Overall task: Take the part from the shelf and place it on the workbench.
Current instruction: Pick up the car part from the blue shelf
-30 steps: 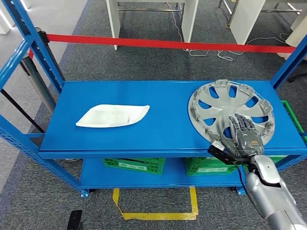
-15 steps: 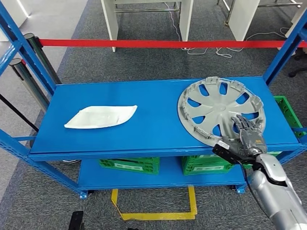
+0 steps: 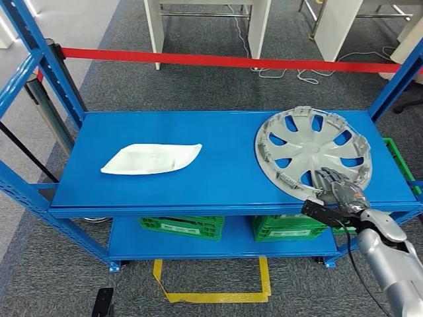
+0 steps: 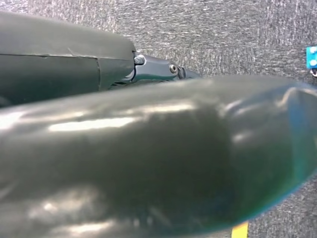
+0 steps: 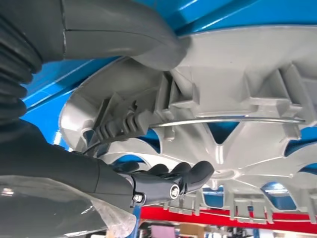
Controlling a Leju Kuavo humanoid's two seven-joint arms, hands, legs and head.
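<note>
My right hand (image 3: 339,193) sat at the lower right of the head view, the silver forearm rising from the bottom right corner and bent in toward the shelf (image 3: 219,185). The hand lay over the near rim of the hubcap (image 3: 312,150), fingers reaching onto its face. In the right wrist view I saw the grey thumb (image 5: 123,29) on one side of the hubcap's (image 5: 239,99) rim and the dark fingers (image 5: 176,178) curled on the other side, so I had the part pinched at its edge. The hubcap lay on the shelf, its near edge at my hand and just behind the front lip of the shelf, its far edge toward the back.

The part was at the right end of the blue top shelf, right of centre in the head view. A white curved panel (image 3: 152,158) lay flat at centre left, well apart from the hubcap, with bare blue shelf between them. Blue uprights (image 3: 394,82) stood close at the upper right, near the hubcap's far side. Green crates (image 3: 184,226) sat on the lower shelf under the front lip. A red barrier tape (image 3: 229,61) ran across the top of the frame. The left wrist view showed the left hand's dark fingers close up over the grey carpet, holding nothing.
</note>
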